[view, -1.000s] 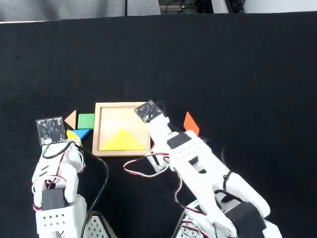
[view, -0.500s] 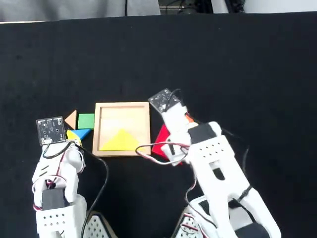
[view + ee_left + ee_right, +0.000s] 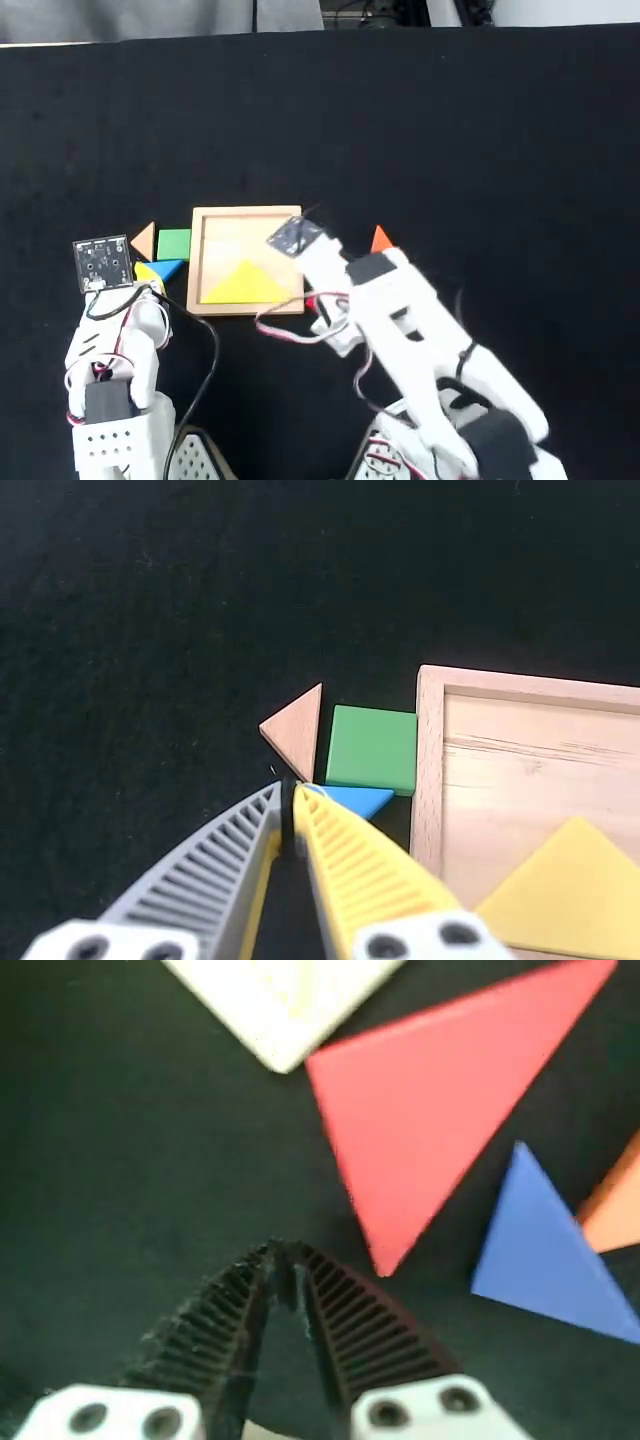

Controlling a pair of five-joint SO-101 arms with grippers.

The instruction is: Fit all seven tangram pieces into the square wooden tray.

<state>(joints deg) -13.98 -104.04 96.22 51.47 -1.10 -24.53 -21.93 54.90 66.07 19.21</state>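
Right pincer (image 3: 285,1260) is clenched on nothing, tips just beside the red triangle (image 3: 440,1110), probably to nudge it toward the tray (image 3: 196,262). So far that only has a yellow triangle (image 3: 245,284) in it. Left pincer (image 3: 290,800) is pinched empty too, near the green square (image 3: 372,748), which sits against the tray's outer wall.

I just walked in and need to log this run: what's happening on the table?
Two robot arms are working a tangram puzzle at a wooden tray. A yellow triangle lies in it. The left gripper, shut and empty, sits near the green square. The right gripper, also shut, is beside the red triangle.
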